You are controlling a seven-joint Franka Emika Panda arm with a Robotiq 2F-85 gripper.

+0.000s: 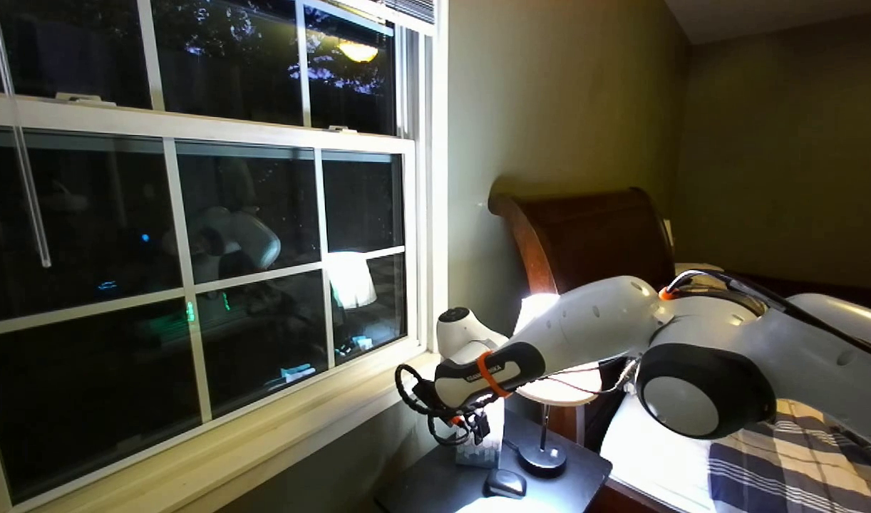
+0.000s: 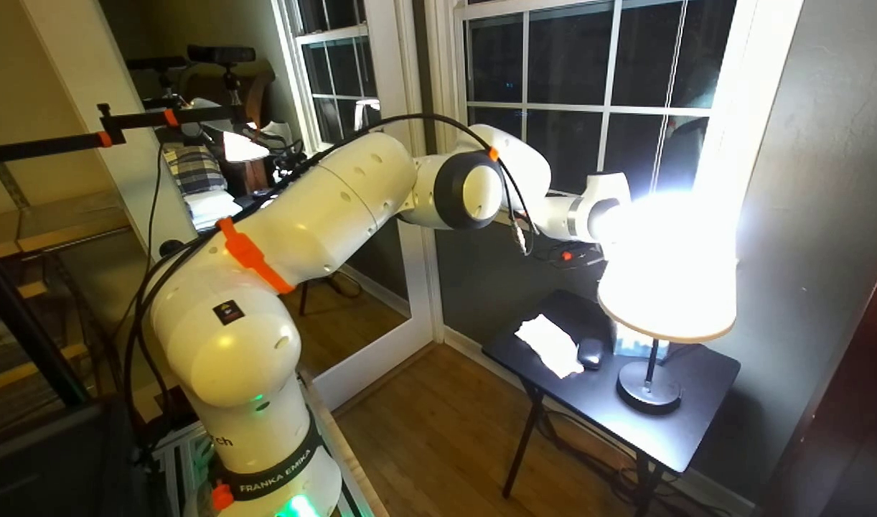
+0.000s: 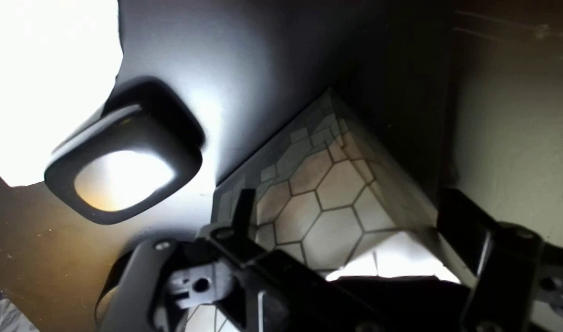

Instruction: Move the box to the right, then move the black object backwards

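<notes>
Box: in an exterior view, one pale, hexagon-patterned box on one black table.
Black object: one glossy, rounded black object, near the box.
Lamp: in an exterior view, one glowing white-shaded lamp.
Sheet: one ragged white sheet just beside the black object.
Jaws: in the wrist view, one black gripper, two fingers spread, box showing between them; contact unclear.

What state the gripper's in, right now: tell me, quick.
Gripper: open, jaws apart; the box shows between them in the wrist view, but whether they touch it cannot be told.
</notes>
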